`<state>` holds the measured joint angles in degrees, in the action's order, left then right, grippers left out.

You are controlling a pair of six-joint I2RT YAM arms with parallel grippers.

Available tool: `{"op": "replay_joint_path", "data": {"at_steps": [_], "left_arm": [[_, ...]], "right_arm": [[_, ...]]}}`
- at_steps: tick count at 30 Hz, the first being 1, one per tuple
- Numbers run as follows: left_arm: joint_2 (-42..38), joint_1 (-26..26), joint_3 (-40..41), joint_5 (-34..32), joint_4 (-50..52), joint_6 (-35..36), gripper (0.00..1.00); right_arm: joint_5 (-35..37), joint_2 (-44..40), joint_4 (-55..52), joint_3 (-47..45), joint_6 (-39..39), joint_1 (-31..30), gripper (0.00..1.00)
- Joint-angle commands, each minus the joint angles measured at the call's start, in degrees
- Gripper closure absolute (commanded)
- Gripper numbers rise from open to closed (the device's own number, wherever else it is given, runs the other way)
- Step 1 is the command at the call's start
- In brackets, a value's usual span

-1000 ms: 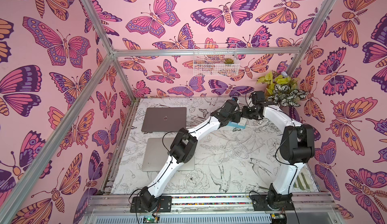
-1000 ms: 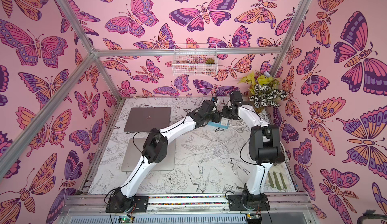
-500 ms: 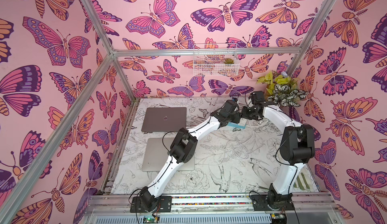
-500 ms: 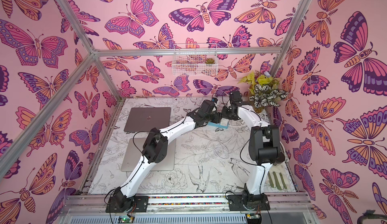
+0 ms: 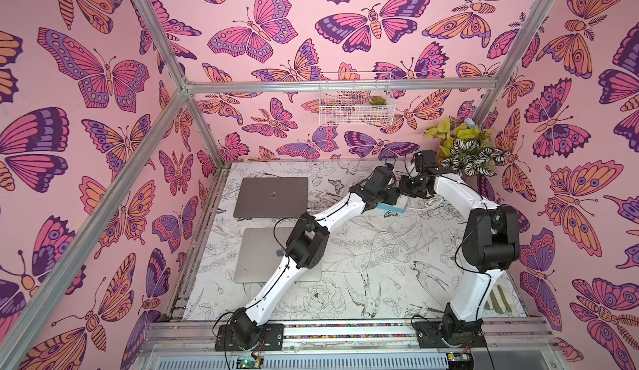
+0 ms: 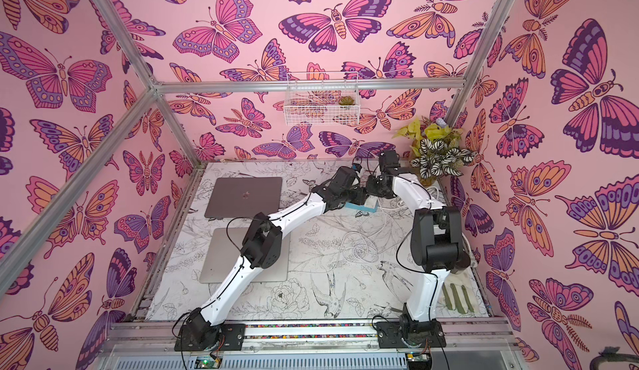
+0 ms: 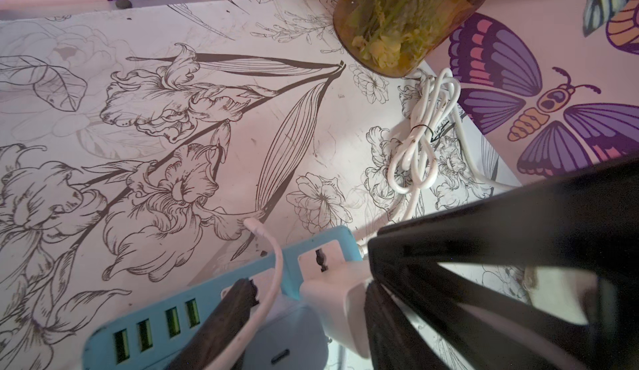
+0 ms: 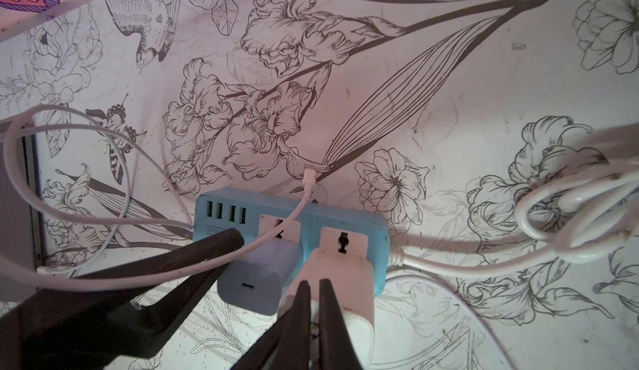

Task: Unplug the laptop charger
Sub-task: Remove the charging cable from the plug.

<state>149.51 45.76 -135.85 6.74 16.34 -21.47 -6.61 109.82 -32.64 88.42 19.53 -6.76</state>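
Observation:
A blue power strip (image 8: 345, 219) lies on the floral table near the back right, also seen in a top view (image 5: 394, 207). Two plugs stand in it: the larger white laptop charger (image 8: 345, 271) and a small pale adapter (image 8: 256, 275) with an empty port. My left gripper (image 7: 311, 316) brackets both, one finger (image 8: 193, 257) against the adapter, the other against the laptop charger (image 7: 332, 292). A thin white cable (image 8: 103, 185) runs between finger and adapter. My right gripper (image 8: 312, 292) is shut, with its tips resting on the charger's top.
A dark closed laptop (image 5: 271, 197) and a silver one (image 5: 262, 257) lie at the left. Loose white cables (image 5: 397, 243) sprawl mid-table. A tied cord bundle (image 7: 422, 136) lies right of the strip, and a glass vase (image 7: 397, 22) with a plant (image 5: 463, 150) stands beyond it at the back right.

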Motion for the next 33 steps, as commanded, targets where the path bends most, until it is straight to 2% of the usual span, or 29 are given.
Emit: {"op": "replay_joint_path", "data": {"at_steps": [1, 12, 27, 33], "left_arm": [[2.5, 0.6, -0.5, 0.7, 4.0, 1.7, 0.45], [2.1, 2.0, 1.1, -1.7, 6.7, 5.5, 0.49], [1.3, 3.4, 9.4, -4.0, 7.2, 6.3, 0.52], [1.4, 3.5, 10.4, -4.6, 7.2, 6.0, 0.52]], "right_arm": [[-3.0, -0.4, -1.5, 0.7, 0.5, -1.1, 1.00], [-1.9, -3.2, 0.4, 1.2, -2.2, -1.9, 1.00], [-3.1, -6.3, -0.2, 2.9, -3.7, -1.8, 1.00], [-2.2, -7.4, -0.4, 3.6, -3.9, -1.8, 1.00]]}}
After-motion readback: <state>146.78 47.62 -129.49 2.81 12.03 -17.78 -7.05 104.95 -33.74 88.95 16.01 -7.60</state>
